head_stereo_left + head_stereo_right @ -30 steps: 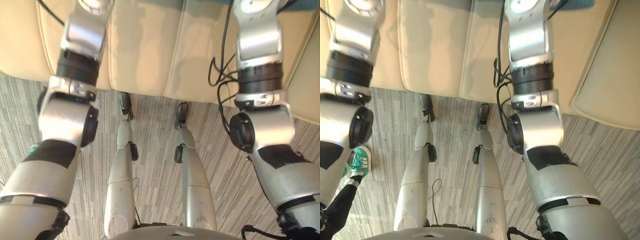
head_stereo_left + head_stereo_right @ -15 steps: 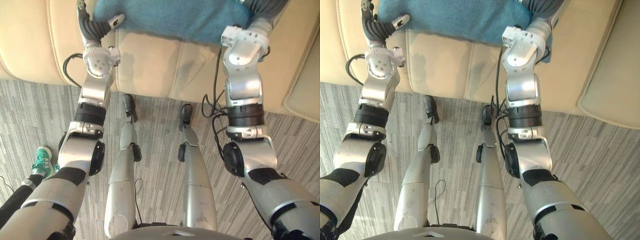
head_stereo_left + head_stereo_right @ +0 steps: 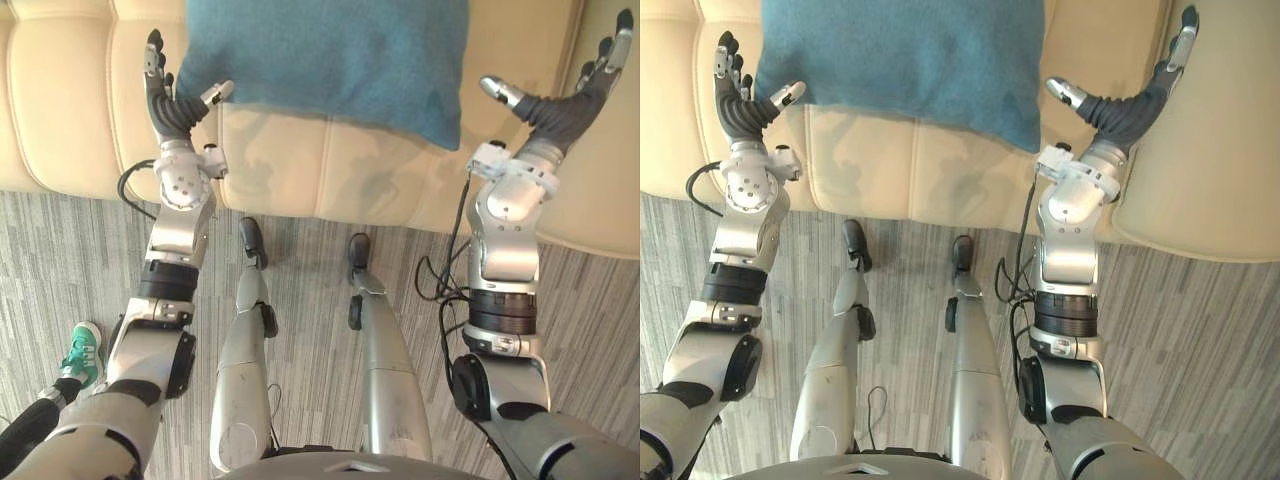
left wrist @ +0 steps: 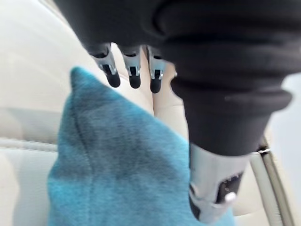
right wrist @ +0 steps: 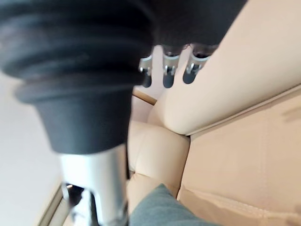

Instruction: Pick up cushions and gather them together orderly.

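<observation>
A teal cushion [image 3: 330, 50] lies flat on the cream sofa seat [image 3: 300, 160], its near edge a little back from the seat's front edge. My left hand [image 3: 170, 105] stands just left of the cushion's near left corner, fingers straight and open, thumb close to the cloth. My right hand [image 3: 560, 105] is raised to the right of the cushion's near right corner, open, clear of it. In the left wrist view the teal cushion [image 4: 117, 174] shows beside my fingers [image 4: 134, 75]. The right wrist view shows a cushion corner [image 5: 164, 207] and the cream armrest [image 5: 235, 80].
The sofa's right armrest [image 3: 1220, 150] rises beside my right hand. Grey striped carpet [image 3: 60, 250] covers the floor in front of the sofa. A person's green shoe [image 3: 82, 345] stands on the carpet at the left.
The camera has tilted up, showing more of the sofa. Both hands have come off the cushion's near edge and spread apart to either side, fingers straightened.
</observation>
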`<state>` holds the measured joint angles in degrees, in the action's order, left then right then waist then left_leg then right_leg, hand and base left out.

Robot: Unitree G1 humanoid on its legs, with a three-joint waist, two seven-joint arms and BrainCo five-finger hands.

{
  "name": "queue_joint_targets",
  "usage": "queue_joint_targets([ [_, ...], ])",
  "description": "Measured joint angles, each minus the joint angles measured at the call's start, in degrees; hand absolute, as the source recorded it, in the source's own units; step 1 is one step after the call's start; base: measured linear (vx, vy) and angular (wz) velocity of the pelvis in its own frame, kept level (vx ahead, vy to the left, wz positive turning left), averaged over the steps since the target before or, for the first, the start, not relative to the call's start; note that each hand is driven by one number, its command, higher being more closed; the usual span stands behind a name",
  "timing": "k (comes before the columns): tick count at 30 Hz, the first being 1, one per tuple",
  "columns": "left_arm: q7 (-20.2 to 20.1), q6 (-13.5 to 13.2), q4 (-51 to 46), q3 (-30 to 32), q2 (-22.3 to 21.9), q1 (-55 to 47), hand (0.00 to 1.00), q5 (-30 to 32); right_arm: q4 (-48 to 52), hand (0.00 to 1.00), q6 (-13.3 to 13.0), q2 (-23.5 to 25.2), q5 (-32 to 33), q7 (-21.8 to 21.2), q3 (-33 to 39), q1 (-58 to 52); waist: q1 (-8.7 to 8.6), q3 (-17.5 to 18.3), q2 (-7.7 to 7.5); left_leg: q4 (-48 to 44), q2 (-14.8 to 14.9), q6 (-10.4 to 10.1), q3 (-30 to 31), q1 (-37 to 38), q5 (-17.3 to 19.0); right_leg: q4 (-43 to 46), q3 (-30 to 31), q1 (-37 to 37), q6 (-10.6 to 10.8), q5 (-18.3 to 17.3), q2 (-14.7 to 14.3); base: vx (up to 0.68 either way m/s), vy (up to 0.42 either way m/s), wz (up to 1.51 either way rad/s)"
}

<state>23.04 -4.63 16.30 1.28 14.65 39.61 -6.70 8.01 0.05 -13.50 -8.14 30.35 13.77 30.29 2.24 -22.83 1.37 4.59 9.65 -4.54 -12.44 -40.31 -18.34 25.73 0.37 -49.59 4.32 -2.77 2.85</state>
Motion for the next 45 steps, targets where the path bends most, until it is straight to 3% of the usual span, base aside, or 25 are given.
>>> queue_joint_targets([
  [5, -1.7, 0.0, 0.0, 2.7, -1.5, -9.6, 0.00, 0.0, -0.4, 0.00, -0.3, 4.7, 2.0, -1.8, 1.6, -9.5, 0.03, 0.1, 0.01, 0.0, -0.4, 0.6, 0.0, 5.5, 0.2, 0.0, -0.7, 5.7, -0.1, -1.6, 0.2, 0.00, -0.118, 0.09],
  [9, -3.0, 0.0, 0.2, 5.1, -6.8, -21.4, 0.00, 0.0, -5.1, 0.00, -1.3, 8.4, 3.6, -4.5, -0.5, -18.1, -0.07, 0.5, -0.05, 0.0, -0.7, 1.0, -0.1, 12.5, 1.7, -0.6, -1.0, 13.1, -0.1, -3.0, 0.6, 0.04, -0.094, 0.06],
  [14, -5.4, 0.7, 6.5, 6.7, -12.6, -35.5, 0.00, 0.0, -15.2, 0.00, -1.6, 11.9, 4.5, -10.9, -3.5, -30.1, -0.02, 6.7, -0.02, 0.0, -0.9, 0.7, -0.8, 21.1, 5.1, -4.0, -0.9, 22.7, 0.0, -4.0, 0.8, 0.08, -0.032, -0.06],
  [17, -7.9, 1.4, 16.0, 10.6, -15.6, -42.6, 0.00, 0.1, -25.7, 0.00, -1.4, 14.1, 4.3, -15.4, -4.7, -36.9, -0.13, 11.7, -0.05, 0.0, -0.9, 0.2, -1.9, 28.5, 7.4, -7.6, -0.6, 31.0, -0.4, -4.6, 0.8, 0.12, 0.021, -0.11],
  [24, -11.3, 2.6, 34.2, 20.1, -18.9, -47.3, 0.00, 3.6, -44.1, 0.00, -0.5, 16.3, 3.3, -20.1, -2.9, -41.5, -0.24, 18.9, -0.76, 0.0, -0.9, -0.9, -5.0, 36.7, 10.7, -13.3, 1.1, 39.9, -0.2, -3.5, 0.8, 0.08, 0.026, -0.19],
  [29, -12.6, 3.0, 37.3, 21.7, -18.8, -46.7, 0.00, 6.0, -49.2, 0.00, -0.3, 16.4, 3.7, -20.3, 1.2, -40.6, -0.01, 19.9, -1.06, 0.0, -0.9, -1.4, -5.8, 38.8, 11.0, -16.3, 1.8, 42.9, 0.5, -1.5, 0.8, 0.03, 0.022, -0.10],
  [32, -13.1, 3.1, 38.5, 22.3, -18.3, -45.9, 0.00, 7.0, -51.1, 0.00, -0.1, 16.3, 3.6, -20.3, 2.3, -40.2, 0.02, 19.6, -2.15, 0.0, -1.0, -1.0, -7.1, 39.6, 11.5, -16.7, 2.9, 43.2, 0.6, -0.8, 0.8, 0.00, 0.017, -0.20],
  [33, -13.2, 3.3, 38.4, 22.2, -17.8, -45.5, 0.00, 7.0, -52.1, 0.00, 0.3, 16.3, 3.4, -20.3, 2.3, -39.0, 0.03, 19.2, -2.48, -1.2, -0.9, -1.1, -7.7, 39.4, 12.1, -15.9, 3.0, 42.8, 0.3, -1.1, 0.8, -0.02, 0.004, -0.20],
  [34, -13.0, 3.3, 37.9, 22.3, -17.3, -44.8, 0.00, 6.8, -52.3, 0.00, 0.3, 16.4, 3.2, -20.3, 2.3, -38.5, 0.32, 17.6, -3.59, -4.6, -0.4, -1.1, -7.7, 38.9, 13.7, -14.7, 2.2, 42.8, -1.4, -2.1, 1.1, -0.06, -0.012, -0.20],
  [36, -12.5, 3.4, 37.7, 22.1, -17.0, -44.6, 0.00, 6.8, -52.3, 0.00, 0.4, 16.4, 3.2, -20.3, 2.2, -38.0, 0.81, 17.3, -3.66, -7.4, 0.9, -0.8, -6.9, 37.8, 15.1, -14.4, -3.2, 43.2, -6.2, -3.1, 2.4, -0.05, -0.037, -0.09],
  [37, -12.1, 3.5, 37.1, 22.3, -16.9, -44.4, 0.00, 6.8, -52.6, 0.00, 0.3, 16.7, 3.2, -20.2, 2.2, -37.9, 0.83, 17.0, -3.52, -10.0, 2.1, 0.0, -6.4, 36.1, 15.6, -4.0, -5.7, 40.5, -6.0, -5.1, 4.3, -0.02, -0.066, 0.12],
  [38, -12.0, 3.5, 36.8, 22.2, -16.4, -44.4, 0.00, 6.7, -53.1, 0.00, 0.3, 16.8, 3.2, -20.3, 1.8, -37.9, 0.44, 17.2, -4.50, -11.8, 2.0, -0.1, -6.2, 35.1, 15.7, 3.2, -6.0, 38.6, -4.9, -6.2, 5.4, -0.04, -0.103, 0.37],
  [39, -11.8, 3.6, 36.0, 22.2, -15.6, -43.5, 0.00, 6.7, -54.9, 0.00, 0.3, 17.1, 3.2, -20.3, 1.6, -37.6, 0.56, 17.2, -6.72, -15.6, 0.7, -0.7, -4.5, 33.6, 17.5, 10.0, -6.2, 36.3, -2.3, -6.2, 6.9, -0.06, -0.067, 0.39],
  [40, -11.8, 3.6, 35.9, 22.3, -16.0, -43.2, 0.00, 6.6, -55.9, 0.00, 0.2, 16.8, 3.1, -20.2, 2.2, -37.1, 1.13, 18.0, -6.45, -16.5, 1.1, -0.5, -3.0, 32.2, 18.6, 7.3, -6.2, 36.8, -0.8, -5.4, 5.4, -0.06, -0.039, 0.15],
  [41, -11.8, 3.5, 36.0, 22.5, -17.2, -44.1, 0.00, 6.2, -56.4, 0.00, 0.3, 16.5, 3.0, -19.9, 2.2, -36.6, 1.94, 19.3, -4.14, -15.0, 1.8, 0.3, -1.5, 30.9, 17.9, 3.1, -5.5, 39.1, 0.6, -6.6, 4.4, -0.07, -0.036, -0.23],
  [42, -11.8, 3.4, 35.8, 22.9, -17.7, -44.1, 0.00, 6.1, -56.4, 0.00, 0.3, 16.3, 2.9, -19.9, 2.2, -36.1, 2.65, 19.0, -4.00, -14.6, 2.1, 0.1, -1.9, 31.0, 17.0, 5.3, -6.0, 39.1, 0.7, -7.6, 4.8, -0.11, -0.085, -0.11],
  [43, -11.1, 3.4, 34.4, 23.2, -17.5, -43.8, 0.00, 5.4, -57.5, 0.00, 0.3, 16.9, 1.4, -20.1, 1.5, -34.6, 2.15, 18.8, -5.32, -16.4, 0.9, 0.5, -2.0, 29.5, 15.8, 9.7, -7.3, 41.0, 1.0, -12.7, 6.9, -0.11, -0.122, -0.03],
  [45, -10.1, 3.2, 33.1, 22.0, -17.8, -43.6, 0.00, 3.8, -58.6, 0.00, 0.8, 16.9, 0.9, -19.9, 1.2, -32.9, 3.37, 18.5, -5.63, -18.4, 1.5, 0.1, -2.8, 26.9, 15.6, 1.7, -8.7, 43.3, 1.3, -15.4, 5.8, -0.20, -0.128, -0.15],
])
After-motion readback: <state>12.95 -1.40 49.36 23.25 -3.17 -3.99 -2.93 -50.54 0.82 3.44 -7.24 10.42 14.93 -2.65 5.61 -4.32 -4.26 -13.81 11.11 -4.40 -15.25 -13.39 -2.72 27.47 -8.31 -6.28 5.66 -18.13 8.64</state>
